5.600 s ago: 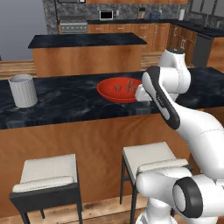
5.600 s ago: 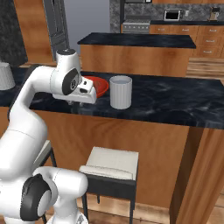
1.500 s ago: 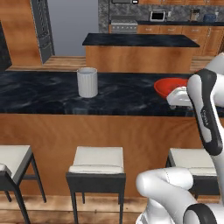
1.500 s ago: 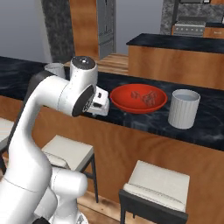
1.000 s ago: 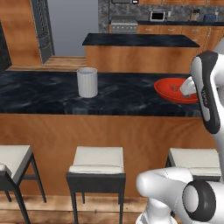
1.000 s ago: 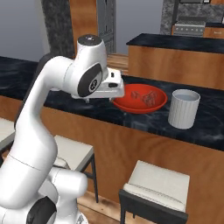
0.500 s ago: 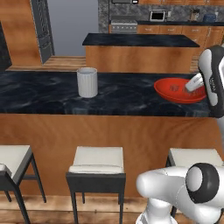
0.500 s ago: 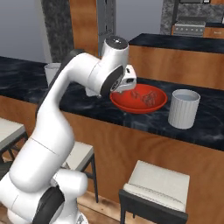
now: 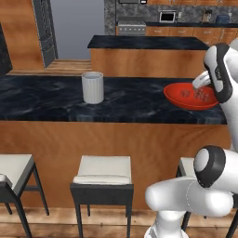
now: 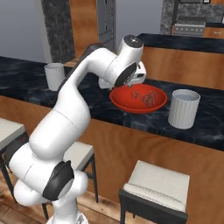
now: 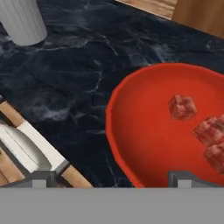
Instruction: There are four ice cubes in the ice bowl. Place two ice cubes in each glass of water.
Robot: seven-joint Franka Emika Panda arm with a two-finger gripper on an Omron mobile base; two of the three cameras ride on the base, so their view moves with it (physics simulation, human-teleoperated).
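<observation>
The gripper (image 11: pixel 111 177) is hanging wide open and empty over the near rim of the red bowl (image 11: pixel 127 144) on the counter (image 11: pixel 87 65). The ice cubes (image 11: pixel 182 107) are sitting ahead of the fingertips and off toward the right one, clustered deeper inside the bowl.

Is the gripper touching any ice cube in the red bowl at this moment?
Apart. In the hand view the open gripper sits at the near rim of the red bowl, with bare red bowl between its fingertips and the ice cubes.
</observation>
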